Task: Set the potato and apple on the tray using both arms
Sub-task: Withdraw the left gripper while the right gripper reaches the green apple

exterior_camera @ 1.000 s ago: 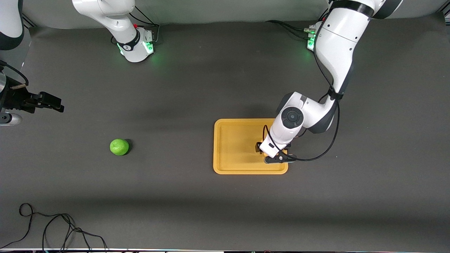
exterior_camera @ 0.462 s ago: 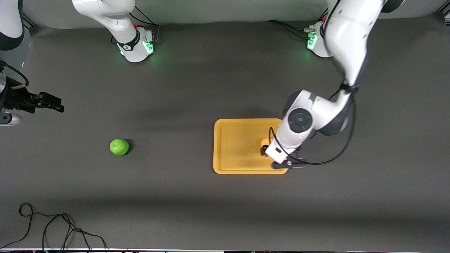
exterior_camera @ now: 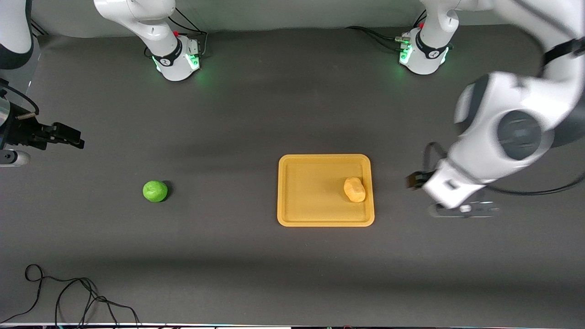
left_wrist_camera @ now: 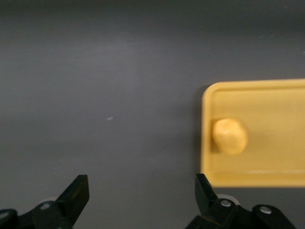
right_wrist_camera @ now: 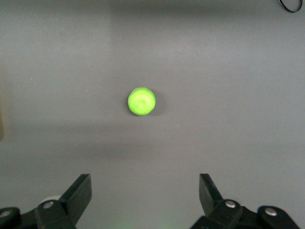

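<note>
— Where's the potato?

— Lying in the tray, beside the left end effector, which hangs released and empty over the counter.

— And the apple?

— On bare counter, near the right end effector, spread wide. I'd centre over it, descend straight, and close gently so it can't roll.

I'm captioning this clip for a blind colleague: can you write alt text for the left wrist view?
A yellow-orange potato lies on a yellow tray near its end rim, on a dark grey table. The open left gripper hangs over bare table beside the tray, holding nothing, its two black fingertips wide apart.
</note>
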### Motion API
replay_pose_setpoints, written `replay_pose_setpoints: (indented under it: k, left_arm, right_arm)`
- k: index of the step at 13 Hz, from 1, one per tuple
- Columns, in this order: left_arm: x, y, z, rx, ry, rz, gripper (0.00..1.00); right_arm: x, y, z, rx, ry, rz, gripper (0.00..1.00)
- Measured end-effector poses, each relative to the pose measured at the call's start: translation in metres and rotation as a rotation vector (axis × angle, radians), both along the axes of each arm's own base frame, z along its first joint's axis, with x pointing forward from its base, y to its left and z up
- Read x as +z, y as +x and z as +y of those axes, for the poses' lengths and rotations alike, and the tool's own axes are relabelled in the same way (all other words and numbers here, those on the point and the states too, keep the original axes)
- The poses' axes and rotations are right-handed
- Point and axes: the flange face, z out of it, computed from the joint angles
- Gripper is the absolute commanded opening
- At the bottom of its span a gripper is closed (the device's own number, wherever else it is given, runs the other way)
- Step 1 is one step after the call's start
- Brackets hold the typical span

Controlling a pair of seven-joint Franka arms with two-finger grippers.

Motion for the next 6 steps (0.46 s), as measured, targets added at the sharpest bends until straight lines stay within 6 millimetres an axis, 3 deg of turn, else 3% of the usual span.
replay_pose_setpoints:
  k: [2,4,6]
  left_arm:
    - [0.031,-0.007,0.057,-0.035,-0.002,0.014,0.99]
    - [0.060,-0.020,0.108,-0.035,-0.005,0.022,0.98]
    - [0.081,-0.033,0.136,-0.017,-0.004,0.022,0.96]
  right_arm:
    - [-0.021,0.014,0.002,0.003,0.008,-0.025,1.00]
    - [-0.065,0.025,0.008,0.001,0.039,-0.057,1.00]
    - [-0.118,0.029,0.019,0.014,0.041,-0.105,1.00]
